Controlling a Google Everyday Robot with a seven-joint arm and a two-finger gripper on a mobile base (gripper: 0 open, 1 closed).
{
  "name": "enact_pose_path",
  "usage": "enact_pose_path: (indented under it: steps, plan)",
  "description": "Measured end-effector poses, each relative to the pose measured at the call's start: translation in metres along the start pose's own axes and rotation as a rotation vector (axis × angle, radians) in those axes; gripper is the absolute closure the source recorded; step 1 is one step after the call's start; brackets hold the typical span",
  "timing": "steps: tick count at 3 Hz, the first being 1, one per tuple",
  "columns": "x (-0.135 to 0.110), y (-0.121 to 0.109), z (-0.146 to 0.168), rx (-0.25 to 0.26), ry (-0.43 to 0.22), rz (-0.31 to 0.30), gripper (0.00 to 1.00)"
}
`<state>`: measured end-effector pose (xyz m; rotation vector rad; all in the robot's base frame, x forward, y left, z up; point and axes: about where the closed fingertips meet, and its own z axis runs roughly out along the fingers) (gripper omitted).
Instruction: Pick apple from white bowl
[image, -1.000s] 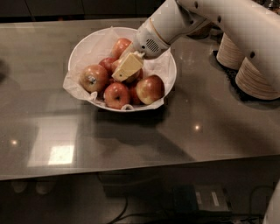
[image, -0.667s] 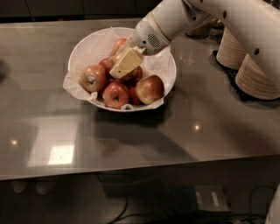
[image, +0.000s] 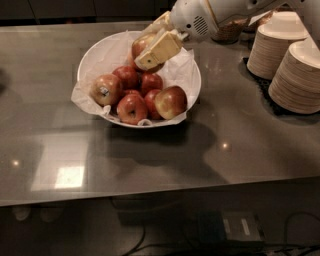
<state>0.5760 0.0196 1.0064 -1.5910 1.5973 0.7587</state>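
The white bowl (image: 89, 56), lined with crumpled white paper, stands on the dark counter at centre left. My gripper (image: 146, 54) is over the bowl's back part, shut on the apple (image: 140, 44), a red-streaked one with a pale yellow side. It holds the apple a little above the other fruit. One cream finger (image: 159, 48) crosses the apple's front; the other finger is hidden behind it. Several apples lie in the bowl below, among them one with a whitish sticker (image: 105, 89).
Two tall stacks of beige paper bowls (image: 295, 75) stand at the right edge on a dark mat. A wicker basket (image: 227, 32) is behind my arm. The counter's front edge runs along the bottom.
My gripper has risen from the middle of the apple pile and moved slightly back and right, with the apple lifted in it.
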Motion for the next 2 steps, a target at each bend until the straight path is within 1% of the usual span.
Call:
enact_pose_path:
  steps: [1, 2]
  plan:
    - [-0.0043, 0.0049, -0.0386, 0.037, 0.021, -0.062, 1.0]
    - [-0.0053, 0.0058, -0.0417, 0.037, 0.023, -0.069, 1.0]
